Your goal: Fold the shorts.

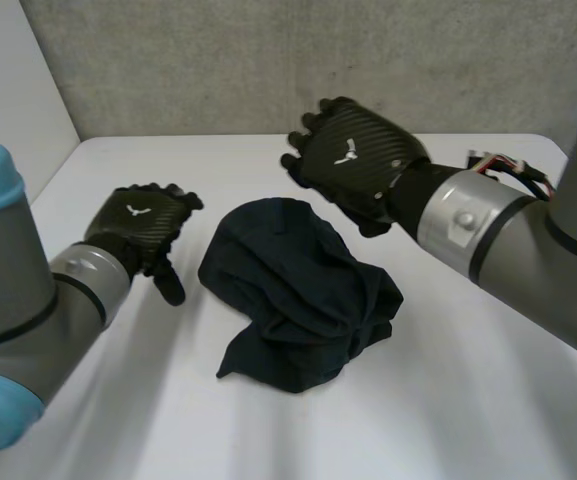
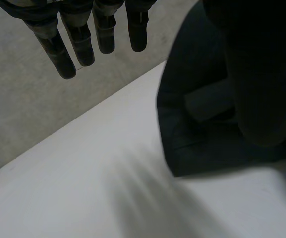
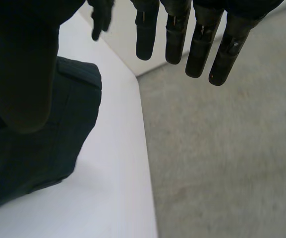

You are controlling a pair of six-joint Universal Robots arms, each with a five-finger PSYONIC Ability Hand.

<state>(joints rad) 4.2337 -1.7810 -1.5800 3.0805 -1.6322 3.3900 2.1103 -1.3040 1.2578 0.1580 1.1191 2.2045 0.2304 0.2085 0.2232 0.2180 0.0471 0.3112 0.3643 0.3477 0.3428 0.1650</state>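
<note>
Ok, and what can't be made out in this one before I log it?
- Head view: the shorts lie crumpled; their own folds hide waistband and leg openings.
- Left wrist view: the dark thumb of the left hand covers part of the shorts; the edge cuts off the rest.
- Right wrist view: the thumb of the right hand does likewise.
</note>
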